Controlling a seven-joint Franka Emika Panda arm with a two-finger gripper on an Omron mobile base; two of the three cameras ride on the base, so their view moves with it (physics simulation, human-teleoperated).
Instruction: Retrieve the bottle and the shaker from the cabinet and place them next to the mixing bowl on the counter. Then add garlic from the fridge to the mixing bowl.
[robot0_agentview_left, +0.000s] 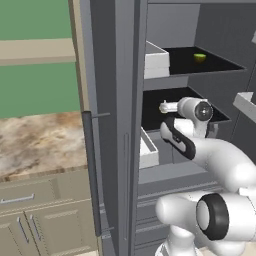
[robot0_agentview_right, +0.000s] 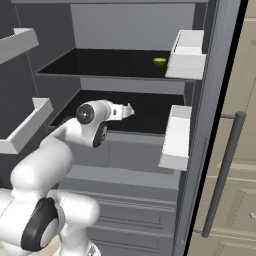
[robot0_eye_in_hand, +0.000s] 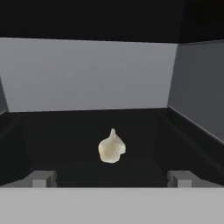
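The garlic (robot0_eye_in_hand: 112, 148), a small whitish-cream bulb, lies on the dark lower shelf (robot0_agentview_right: 150, 112) of the open fridge (robot0_agentview_left: 115, 125). My gripper (robot0_eye_in_hand: 112, 179) reaches into that shelf, pointing straight at the bulb. It is open, its fingertips (robot0_eye_in_hand: 41, 178) are set wide to either side of the bulb and short of it, and nothing is held. In the right base view the hand (robot0_agentview_right: 112, 111) stretches to the right over the shelf. The marbled counter (robot0_agentview_left: 35, 142) lies left of the fridge. The bottle, shaker, cabinet and mixing bowl are out of view.
A small yellow-green fruit (robot0_agentview_left: 200, 58) sits on the upper shelf. White door bins (robot0_agentview_right: 185, 55) hang on the open door at the right, with another bin (robot0_agentview_right: 20, 125) at the left. The bar handle (robot0_agentview_left: 92, 170) runs down the near door. Beige drawers (robot0_agentview_left: 30, 200) are below the counter.
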